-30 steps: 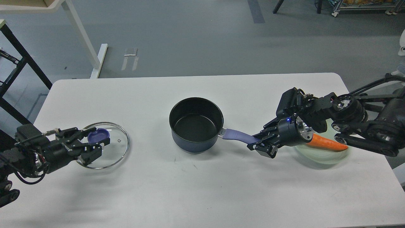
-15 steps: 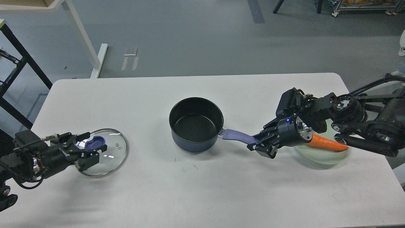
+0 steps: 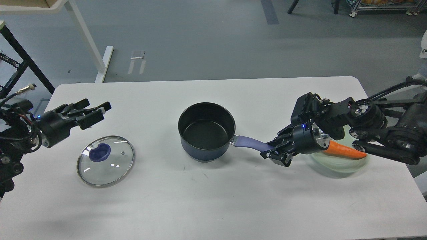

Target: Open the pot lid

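Note:
The dark navy pot (image 3: pixel 206 131) stands open in the middle of the white table (image 3: pixel 213 203), its black inside empty. Its lavender handle (image 3: pixel 251 143) points right. The glass lid (image 3: pixel 105 160) with its purple knob (image 3: pixel 99 152) lies flat on the table at the left, apart from the pot. My left gripper (image 3: pixel 95 111) is open and empty, raised above and behind the lid. My right gripper (image 3: pixel 274 151) is shut on the end of the pot handle.
A pale green plate (image 3: pixel 340 165) with an orange carrot (image 3: pixel 345 151) lies at the right, partly under my right arm. Table legs and a dark rack stand on the floor beyond the table's far left corner.
My left gripper set the lid down flat, let go of its knob, opened and rose up and away to the back left. The right gripper and pot have not moved.

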